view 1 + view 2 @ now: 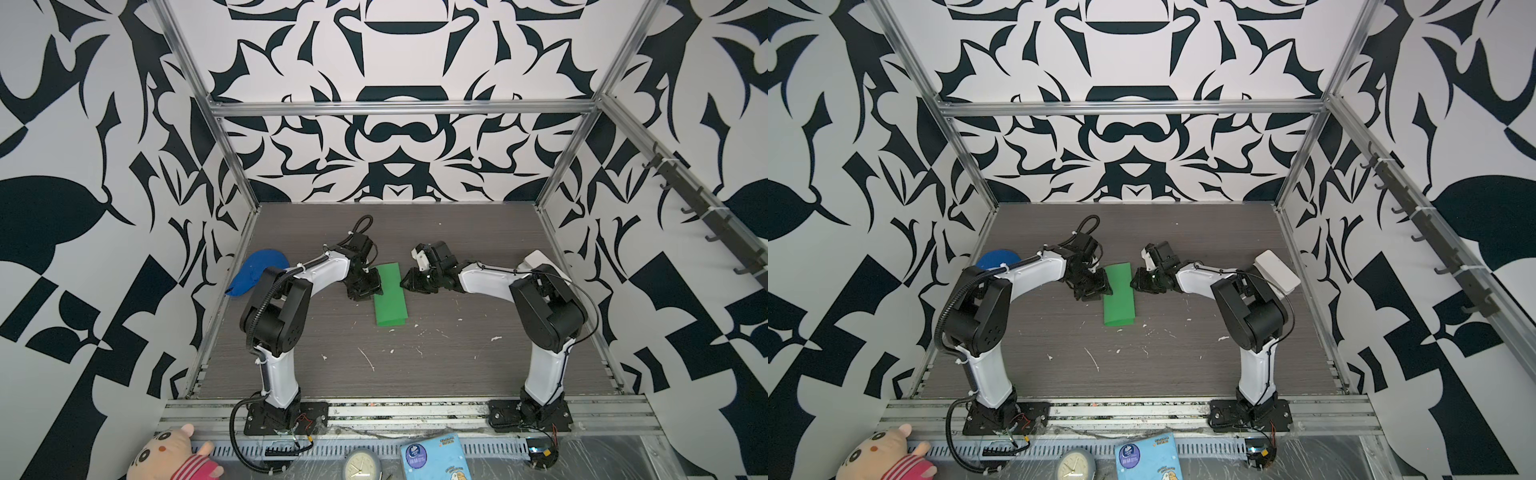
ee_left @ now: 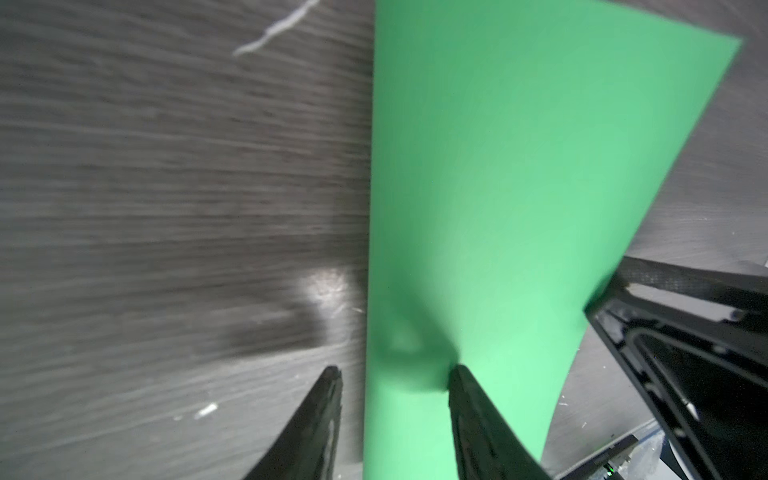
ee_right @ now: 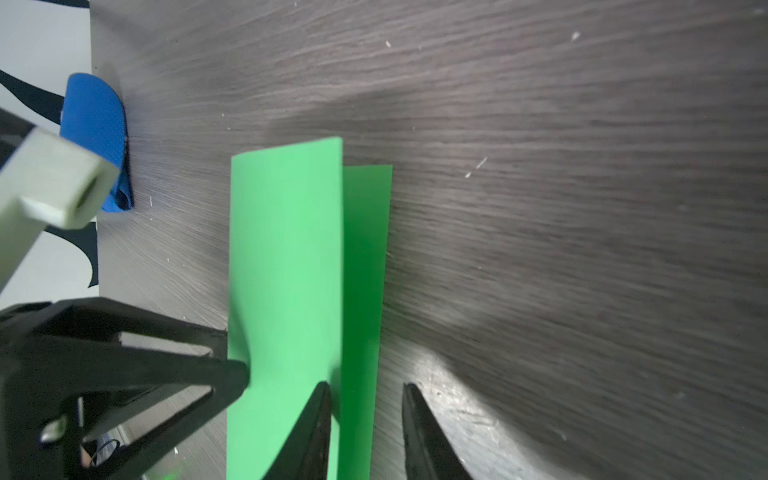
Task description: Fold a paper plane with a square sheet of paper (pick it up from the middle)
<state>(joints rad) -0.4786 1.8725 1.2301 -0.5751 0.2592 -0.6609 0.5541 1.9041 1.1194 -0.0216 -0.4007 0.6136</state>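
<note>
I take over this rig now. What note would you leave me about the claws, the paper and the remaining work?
Left claw: open, one fingertip pressing a long edge of the green paper.
Right claw: open, astride the opposite edge, holding nothing.
Paper: on the table, between both claws.
Done: folded lengthwise, layers misaligned.
Left: pointed nose and wing folds.

1. Bright and even in both top views, with wide-angle bowing toward the edges.
2. Blurs and streaks across the surface in the left wrist view.
3. Glares palely beside soft shadows in the right wrist view.
</note>
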